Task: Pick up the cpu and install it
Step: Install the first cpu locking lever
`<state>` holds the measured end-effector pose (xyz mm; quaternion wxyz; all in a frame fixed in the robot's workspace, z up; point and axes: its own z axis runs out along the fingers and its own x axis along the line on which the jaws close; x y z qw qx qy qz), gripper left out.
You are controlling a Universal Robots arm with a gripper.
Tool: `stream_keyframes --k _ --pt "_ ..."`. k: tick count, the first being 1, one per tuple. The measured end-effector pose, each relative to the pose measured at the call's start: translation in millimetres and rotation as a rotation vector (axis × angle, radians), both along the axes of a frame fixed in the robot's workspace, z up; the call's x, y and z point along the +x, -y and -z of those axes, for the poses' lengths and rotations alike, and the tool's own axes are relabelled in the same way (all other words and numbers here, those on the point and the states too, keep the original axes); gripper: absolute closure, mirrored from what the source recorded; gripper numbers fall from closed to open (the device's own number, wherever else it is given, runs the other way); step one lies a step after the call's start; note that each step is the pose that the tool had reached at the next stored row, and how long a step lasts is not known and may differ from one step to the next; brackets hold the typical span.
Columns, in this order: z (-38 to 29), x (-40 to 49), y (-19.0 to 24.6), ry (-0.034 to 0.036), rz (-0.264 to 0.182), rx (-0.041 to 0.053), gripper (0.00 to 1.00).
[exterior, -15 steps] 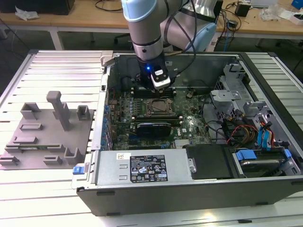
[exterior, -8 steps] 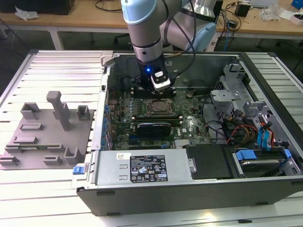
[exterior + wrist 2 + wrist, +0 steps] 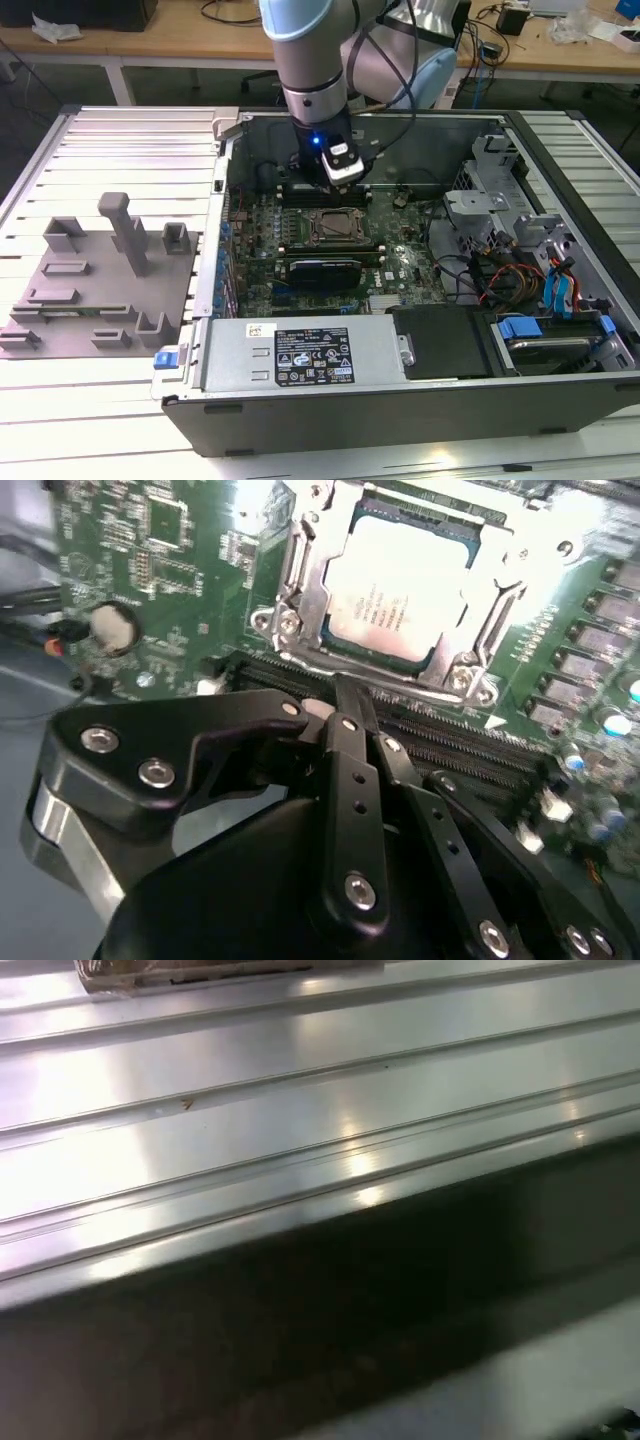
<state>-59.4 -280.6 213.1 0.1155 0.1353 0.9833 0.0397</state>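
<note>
My gripper (image 3: pixel 345 715) is pinched closed with nothing in it, hanging just above the motherboard (image 3: pixel 400 262) inside the open PC case (image 3: pixel 400 400). The cpu (image 3: pixel 400 590) is sitting in its socket (image 3: pixel 300 590), right next to my fingertips. The case lies on a ribbed metal tabletop (image 3: pixel 120 150), next to a grey fixture (image 3: pixel 95 285). Wooden desks (image 3: pixel 180 40) run along the back.

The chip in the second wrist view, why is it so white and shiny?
In the second wrist view, glare washes out the cpu top, and the pincer looks sharp, even so close. In the first wrist view, bright streaks reflect off ribbed metal. The exterior view is evenly lit.
</note>
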Motion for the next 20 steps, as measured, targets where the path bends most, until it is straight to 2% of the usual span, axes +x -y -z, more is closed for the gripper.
stream_keyframes --k 2,3,4,8,11,14,16,17,18,20 --pt "-14.1 0.0 0.0 -0.0002 0.000 -0.0011 0.89" --pt "-18.4 0.2 0.0 -0.0007 0.000 -0.0059 0.89" --pt "-18.6 0.1 1.8 -0.0097 0.001 -0.0133 0.89" --pt "-18.6 0.1 17.8 -0.0446 0.005 -0.0206 0.89" --pt "-18.5 0.1 25.8 -0.0594 0.006 -0.0246 0.89" --pt "-18.6 0.1 31.3 -0.0748 0.006 -0.0302 0.89" --pt "-18.5 0.2 35.1 -0.0936 0.007 -0.0374 0.89" --pt "-18.5 0.8 36.5 -0.1062 0.007 -0.0428 0.89" --pt "-18.6 2.9 36.8 -0.1188 0.007 -0.0468 0.89" --pt "-18.4 11.0 36.9 -0.1357 0.007 -0.0498 0.89"
